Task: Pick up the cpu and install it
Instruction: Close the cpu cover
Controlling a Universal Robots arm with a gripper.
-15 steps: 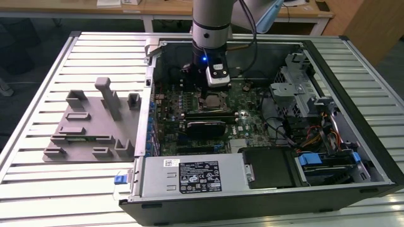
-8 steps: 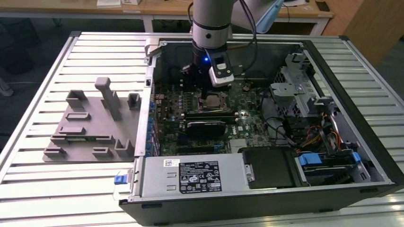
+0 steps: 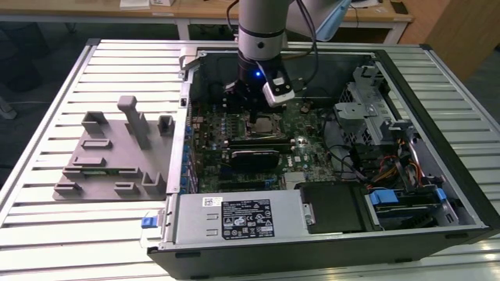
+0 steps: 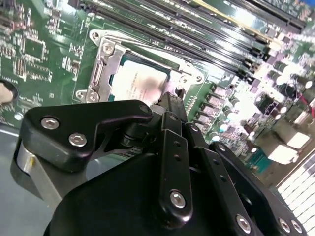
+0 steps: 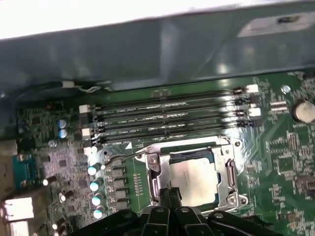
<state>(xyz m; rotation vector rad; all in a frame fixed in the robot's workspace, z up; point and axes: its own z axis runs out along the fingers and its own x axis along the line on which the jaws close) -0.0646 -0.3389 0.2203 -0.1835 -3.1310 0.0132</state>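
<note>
The cpu (image 3: 264, 124), a flat square chip with a silver-grey top, lies flat inside the metal socket frame (image 5: 229, 169) on the green motherboard (image 3: 308, 146) of the open computer case. Both wrist views show the cpu (image 4: 140, 83) (image 5: 194, 177) sitting level within the frame. My gripper (image 3: 260, 112) hangs just above the cpu's left edge. Its black fingers (image 5: 170, 191) are pressed together with nothing between them, and the tip of the gripper (image 4: 170, 98) hovers at the chip's edge.
Grey fixture blocks on a plate (image 3: 109, 152) stand on the slatted table at the exterior view's left. Inside the case are a black heatsink block (image 3: 254, 158), memory slots (image 5: 172, 120), a power supply (image 3: 234, 219) and a drive cage (image 3: 367, 111) with cables.
</note>
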